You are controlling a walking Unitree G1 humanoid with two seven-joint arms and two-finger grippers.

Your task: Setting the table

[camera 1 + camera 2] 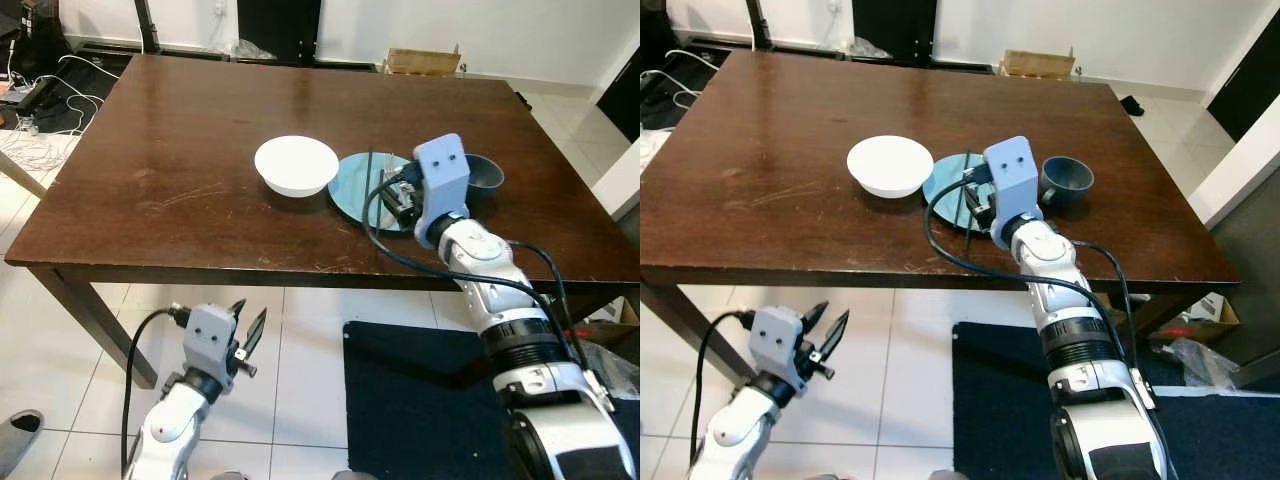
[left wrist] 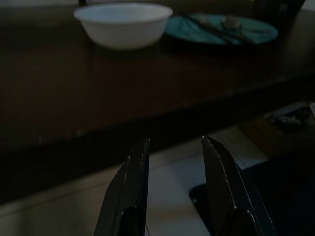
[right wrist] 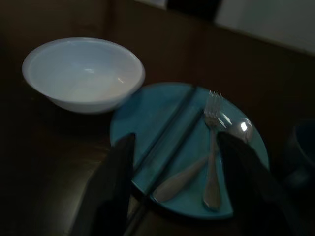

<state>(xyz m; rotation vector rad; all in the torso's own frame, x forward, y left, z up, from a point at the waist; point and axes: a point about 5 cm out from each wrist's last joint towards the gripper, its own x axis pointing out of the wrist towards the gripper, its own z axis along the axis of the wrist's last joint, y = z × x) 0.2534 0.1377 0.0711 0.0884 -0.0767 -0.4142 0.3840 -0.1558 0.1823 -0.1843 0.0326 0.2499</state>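
We see a round blue plate (image 3: 162, 147) lying flat on a dark wooden table (image 1: 170, 170), near the table's front edge and right of its middle. On the plate rest a fork (image 3: 212, 147) and a spoon (image 3: 197, 167), side by side and crossing at the handles, along with two dark chopsticks (image 3: 167, 135). The fork's long axis runs from the plate's near rim toward its far rim, tines pointing away from our right wrist camera; the spoon's bowl lies just beside the tines, its handle angling off toward the chopsticks. A white bowl (image 1: 296, 165) stands just beside the plate on the left, upright, and a dark blue cup (image 1: 1067, 181) stands just beside it on the right.

Our right gripper (image 3: 172, 187) hovers over the near part of the plate, its two black fingers (image 3: 110, 187) spread apart with nothing between them.

Broad bare wood stretches left of the bowl and behind the dishes to the far edge. Our left gripper (image 2: 172, 191) hangs below the front edge of the table, over white floor tiles (image 1: 60, 350), jaws apart and empty.

A dark mat (image 1: 410, 400) lies on the floor under our right arm, cables (image 1: 45, 110) trail past the table's left end, and a cardboard box (image 1: 422, 61) sits by the far wall.
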